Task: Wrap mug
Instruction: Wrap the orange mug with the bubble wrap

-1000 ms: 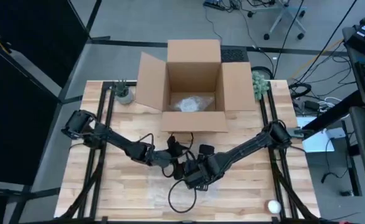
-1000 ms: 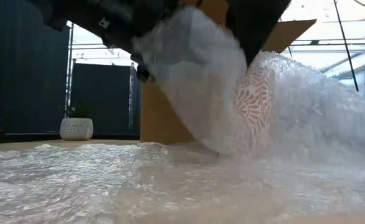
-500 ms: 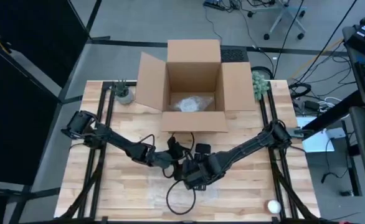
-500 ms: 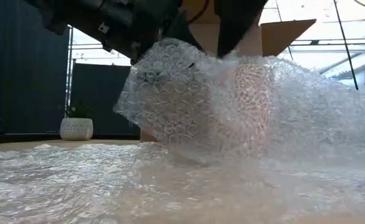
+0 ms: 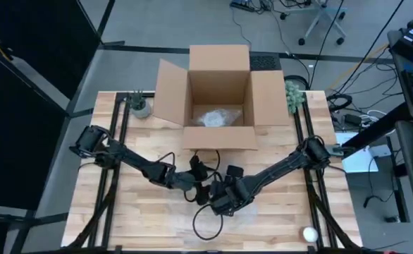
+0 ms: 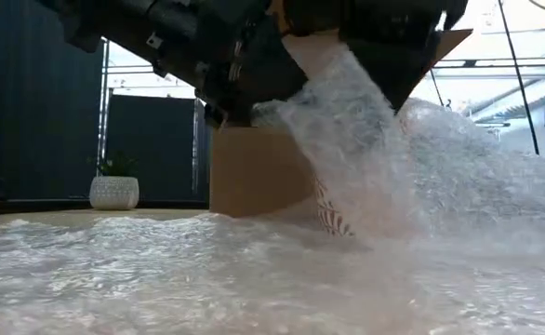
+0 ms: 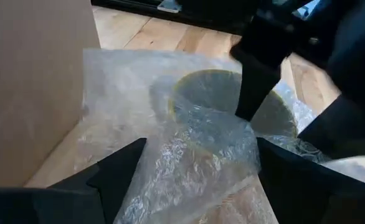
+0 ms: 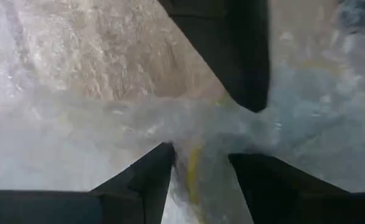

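A clear bubble wrap sheet [image 6: 161, 270] covers the table's near middle. The mug [image 7: 210, 87], grey inside and red-patterned outside [image 6: 331, 217], sits tilted under a raised flap of the wrap [image 6: 347, 130]. My right gripper [image 5: 217, 197] is open at the mug's mouth. My left gripper [image 7: 195, 180] is close beside the mug on its left, open, with a bulge of wrap between its fingers. Whether those fingers touch the wrap, I cannot tell. My right gripper holds its two fingers apart at the mug's rim, coming down from above. The mug's yellow rim [image 8: 192, 165] shows through the wrap in the gap. One finger [image 7: 257, 81] points into the mug's mouth. The flap rises steeply from the table to the fingers.
An open cardboard box [image 5: 219, 99] with more wrap inside stands at the far middle. A small white plant pot [image 5: 142, 106] is at the far left, a green object [image 5: 293, 95] at the far right, a white ball [image 5: 309, 233] near right. A black cable loop [image 5: 206, 222] lies in front of the grippers.
The flap lay over the mug a second and a half ago, its red pattern showing through. It has since been drawn up steeply, and only the mug's lower edge shows beneath it. Both arms have stayed close together at the mug.
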Available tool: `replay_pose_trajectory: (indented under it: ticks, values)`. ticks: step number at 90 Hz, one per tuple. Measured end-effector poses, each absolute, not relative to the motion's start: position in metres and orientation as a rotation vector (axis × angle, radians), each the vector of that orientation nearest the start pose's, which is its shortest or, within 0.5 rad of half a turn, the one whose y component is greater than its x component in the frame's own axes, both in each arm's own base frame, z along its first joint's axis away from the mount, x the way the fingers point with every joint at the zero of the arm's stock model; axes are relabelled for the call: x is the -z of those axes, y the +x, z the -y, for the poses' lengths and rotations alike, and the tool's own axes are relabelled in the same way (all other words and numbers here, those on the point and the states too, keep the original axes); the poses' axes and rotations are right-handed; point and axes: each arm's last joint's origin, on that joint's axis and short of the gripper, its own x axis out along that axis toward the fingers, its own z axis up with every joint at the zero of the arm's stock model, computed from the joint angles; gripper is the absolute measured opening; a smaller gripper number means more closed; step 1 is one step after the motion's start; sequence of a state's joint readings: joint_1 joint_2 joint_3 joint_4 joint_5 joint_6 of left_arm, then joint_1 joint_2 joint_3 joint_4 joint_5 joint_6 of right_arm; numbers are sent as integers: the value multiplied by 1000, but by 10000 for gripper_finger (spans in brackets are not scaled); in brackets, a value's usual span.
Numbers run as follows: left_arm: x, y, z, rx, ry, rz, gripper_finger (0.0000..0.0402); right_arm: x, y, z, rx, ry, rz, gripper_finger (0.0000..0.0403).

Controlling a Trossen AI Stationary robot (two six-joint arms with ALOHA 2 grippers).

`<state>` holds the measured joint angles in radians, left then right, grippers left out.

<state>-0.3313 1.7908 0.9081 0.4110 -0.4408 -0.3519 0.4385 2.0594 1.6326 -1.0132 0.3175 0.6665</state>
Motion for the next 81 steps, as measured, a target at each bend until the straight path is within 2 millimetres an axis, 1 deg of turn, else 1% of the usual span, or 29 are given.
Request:
replay_pose_trajectory:
  ticks: [19, 39, 52, 64, 81]
  values:
    - [-170, 346, 109, -134, -178, -427, 273, -179, 368, -162, 330, 35, -1260, 160]
    - [-185, 333, 112, -99, -169, -482, 273, -176, 369, -163, 307, 30, -1253, 160]
    - [-197, 317, 119, -83, -161, -541, 273, -175, 370, -164, 281, 31, -1259, 160]
    - [-199, 297, 129, -70, -122, -650, 273, -175, 373, -166, 253, 49, -1239, 160]
    - [-210, 268, 149, -128, -52, -663, 273, -174, 374, -166, 229, 34, -1229, 160]
